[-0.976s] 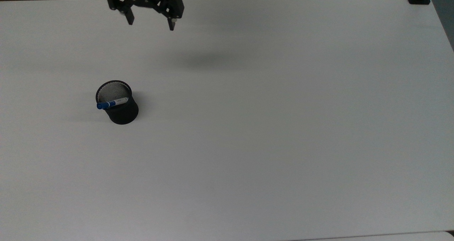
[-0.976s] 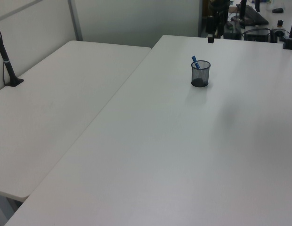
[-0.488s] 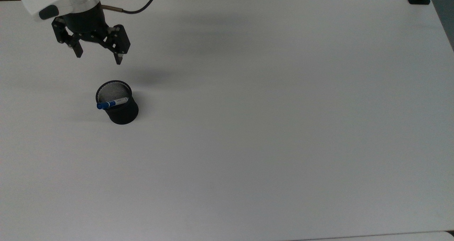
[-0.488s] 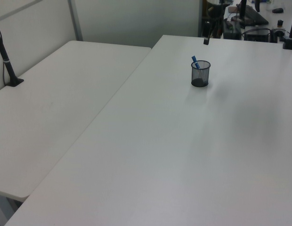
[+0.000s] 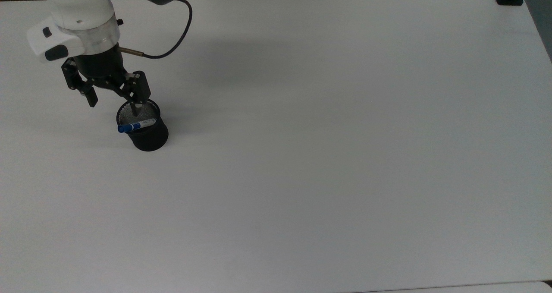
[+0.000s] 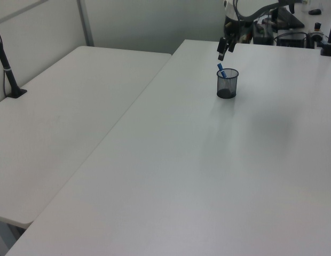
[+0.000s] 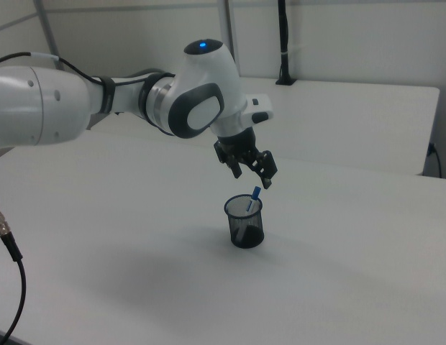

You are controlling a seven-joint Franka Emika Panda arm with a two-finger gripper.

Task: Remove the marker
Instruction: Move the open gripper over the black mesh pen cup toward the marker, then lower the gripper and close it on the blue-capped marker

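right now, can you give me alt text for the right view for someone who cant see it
A white robot arm holds its open gripper just above a black mesh cup on a white table. A marker leans inside the cup, blue cap poking above the rim.

The marker (image 5: 136, 125) is a slim pen with a white barrel bearing small dark print and a blue cap. It stands tilted inside a black mesh cup (image 5: 148, 137) in the left part of the top view, its cap end leaning over the rim toward the top view's left and the barrel running down into the cup. In the right view the marker (image 7: 255, 197) sits near the frame's centre, blue cap poking above the rim. In the left view its blue cap (image 6: 221, 70) shows at upper right.
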